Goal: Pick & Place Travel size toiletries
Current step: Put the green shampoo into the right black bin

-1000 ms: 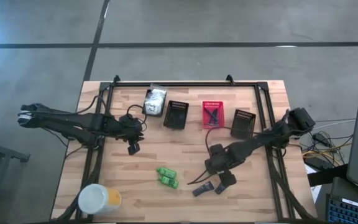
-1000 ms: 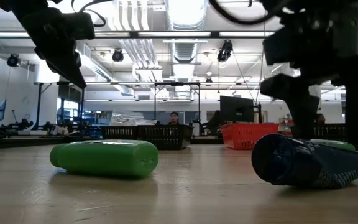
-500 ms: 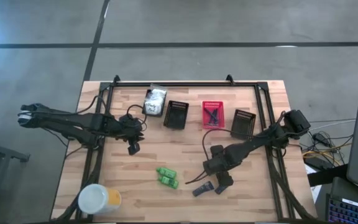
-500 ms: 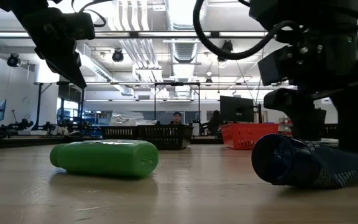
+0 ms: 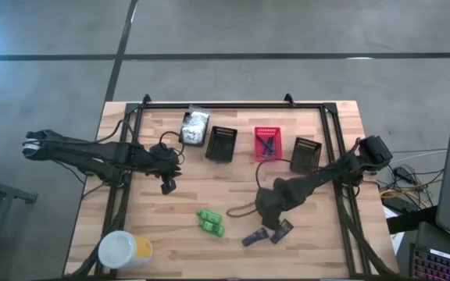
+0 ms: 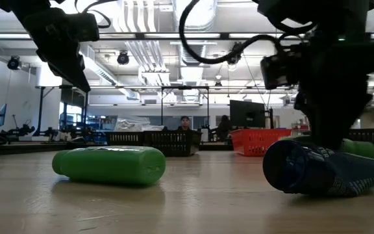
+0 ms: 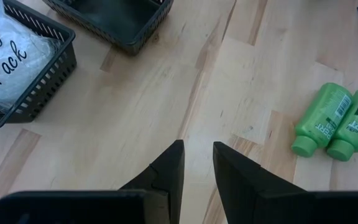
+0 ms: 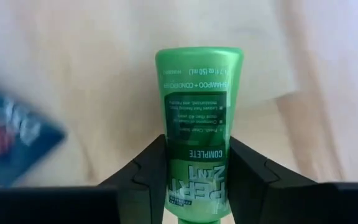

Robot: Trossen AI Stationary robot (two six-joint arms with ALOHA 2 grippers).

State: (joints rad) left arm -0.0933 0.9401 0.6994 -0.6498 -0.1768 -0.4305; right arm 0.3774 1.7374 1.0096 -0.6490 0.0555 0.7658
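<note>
Clamping green tube (image 8: 197, 106) in right gripper (image 5: 270, 204), 6 o'clock of red basket (image 5: 257, 145). Gripping near one end, most sticking out: risking pivoting or slipping during carry. Risking snagging dark sachets (image 5: 256, 237) at 6 o'clock. Hovering left gripper (image 5: 168, 186) at 9 o'clock, slightly apart, empty.

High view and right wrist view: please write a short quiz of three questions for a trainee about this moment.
1. True or false: the right gripper is closed on a green tube.
2. How many green bottles lie side by side on the table?
3. The red basket stands between: A) two black baskets; B) two yellow tubs; C) two white boxes.
Key: 1 true; 2 two; 3 A.
</note>
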